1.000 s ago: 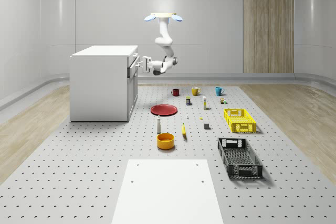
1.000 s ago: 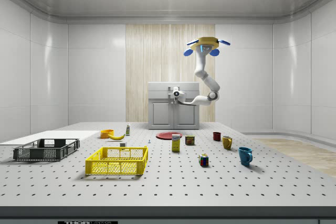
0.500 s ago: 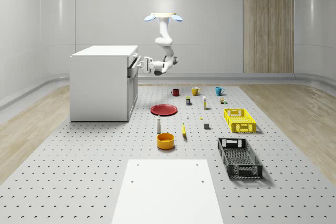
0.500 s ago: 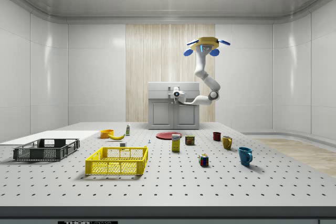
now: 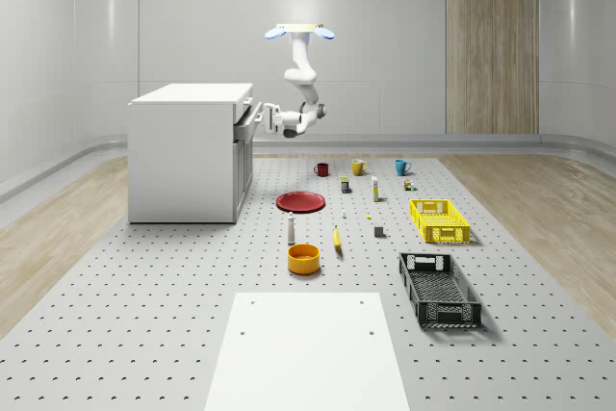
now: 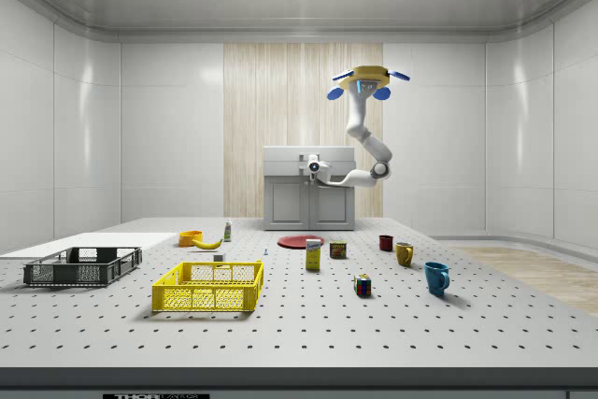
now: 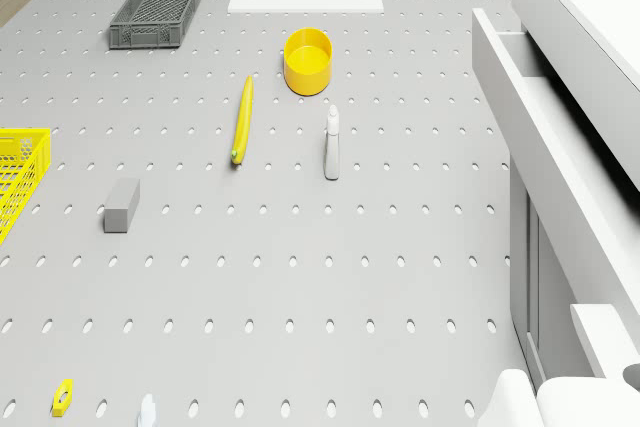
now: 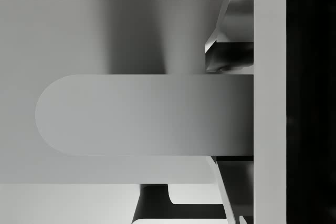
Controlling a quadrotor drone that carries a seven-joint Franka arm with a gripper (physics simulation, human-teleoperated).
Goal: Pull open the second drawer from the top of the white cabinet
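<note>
You have the drone (image 5: 300, 33) hovering in the upper middle of the whole-scene view, above the counter (image 5: 144, 286) and to the right of the white cabinet (image 5: 183, 156). It rests on nothing. The arm hangs down from it and bends back toward the cabinet's front. The pincer (image 5: 262, 120) sits at the end of the arm, level with the upper part of the cabinet front and right against the drawer (image 5: 244, 115) that juts out of that front. You cannot tell from these views whether this is the second drawer from the top. In the side view the drone (image 6: 367, 83) sits right of centre, and the pincer (image 6: 313, 167) lies across the upper front of the cabinet (image 6: 308, 207), which stands in the middle of the frame. In the wrist view the handle (image 8: 147, 114), a flat bar with a rounded end, runs between the two fingers (image 8: 233, 24). One finger lies against each long edge of the bar, so the pincer is closed onto the handle with only the bar between its jaws. In the drone view the drawer (image 7: 560, 137) stands out from the cabinet body with its inside showing. On the counter beside it are a white bottle (image 7: 332, 143), a banana (image 7: 242, 119) and a yellow bowl (image 7: 307, 59).
</note>
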